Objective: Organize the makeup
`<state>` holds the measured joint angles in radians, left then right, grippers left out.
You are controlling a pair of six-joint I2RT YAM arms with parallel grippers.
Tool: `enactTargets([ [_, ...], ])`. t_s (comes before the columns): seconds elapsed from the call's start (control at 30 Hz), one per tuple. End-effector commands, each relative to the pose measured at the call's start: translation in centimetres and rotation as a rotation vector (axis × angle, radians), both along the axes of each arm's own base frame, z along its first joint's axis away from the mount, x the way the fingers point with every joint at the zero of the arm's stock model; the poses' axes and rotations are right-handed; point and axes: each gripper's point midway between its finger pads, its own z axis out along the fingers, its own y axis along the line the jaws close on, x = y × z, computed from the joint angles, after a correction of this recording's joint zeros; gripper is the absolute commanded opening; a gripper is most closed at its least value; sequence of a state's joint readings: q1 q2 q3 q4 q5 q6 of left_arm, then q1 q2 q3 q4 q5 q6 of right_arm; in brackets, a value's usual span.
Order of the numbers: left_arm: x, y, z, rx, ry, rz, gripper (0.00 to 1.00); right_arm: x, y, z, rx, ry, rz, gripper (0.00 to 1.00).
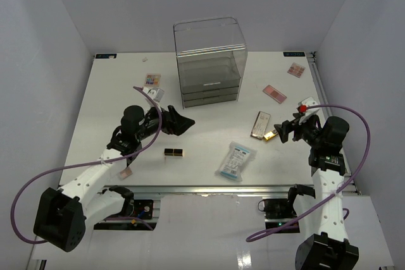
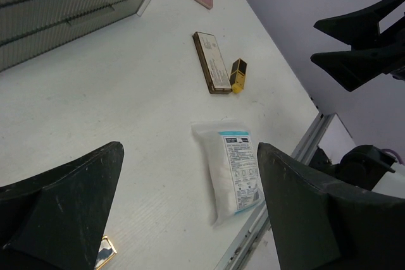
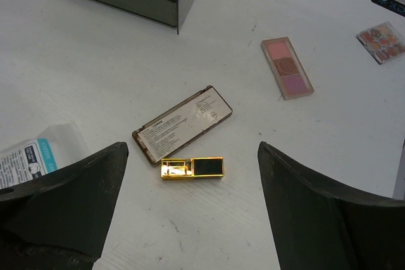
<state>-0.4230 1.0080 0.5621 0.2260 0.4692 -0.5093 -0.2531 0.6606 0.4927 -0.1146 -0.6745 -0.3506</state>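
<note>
Black-and-gold lipstick tube, pink palette

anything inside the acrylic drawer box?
Nothing shows in the clear upper section of the drawer box. Its drawers are shut, and their ribbed, tinted fronts hide whatever may be inside, so their contents cannot be told.

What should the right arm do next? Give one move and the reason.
Probably lower the right gripper straight onto the gold lipstick: the gripper is open and empty, and the lipstick lies centred below it in the wrist view.
</note>
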Motion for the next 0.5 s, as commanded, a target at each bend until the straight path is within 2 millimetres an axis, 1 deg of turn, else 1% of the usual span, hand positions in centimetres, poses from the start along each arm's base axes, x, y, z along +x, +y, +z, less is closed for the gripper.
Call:
enactTargets([
  [0.0, -0.1, -1.2, 0.0, -0.103, 0.051, 0.012, 0.98, -0.6, 1.1, 0.2, -0.033, -0.040, 0.093, 0.90],
  [0.1, 0.3, -2.3, -0.4, -0.111, 0.073, 0.032, 0.98, -1.4, 2.1, 0.3, -0.049, -0.058, 0.171, 0.90],
  [0.2, 0.7, -3.8, 0.1, -0.136, 0.063, 0.028, 0.94, -1.9, 2.7, 0.6, -0.057, -0.077, 0.217, 0.91],
  [0.3, 1.4, -4.9, 1.2, -0.193, 0.046, 0.062, 0.94, -2.1, 2.9, 0.7, -0.057, -0.083, 0.234, 0.92],
  [0.37, 1.9, -5.5, 2.4, -0.249, 0.033, 0.086, 0.94, -2.2, 3.0, 0.7, -0.055, -0.085, 0.241, 0.93],
  [0.47, 2.8, -6.6, 3.0, -0.281, 0.027, 0.115, 0.92, -2.3, 3.2, 0.8, -0.049, -0.088, 0.256, 0.94],
])
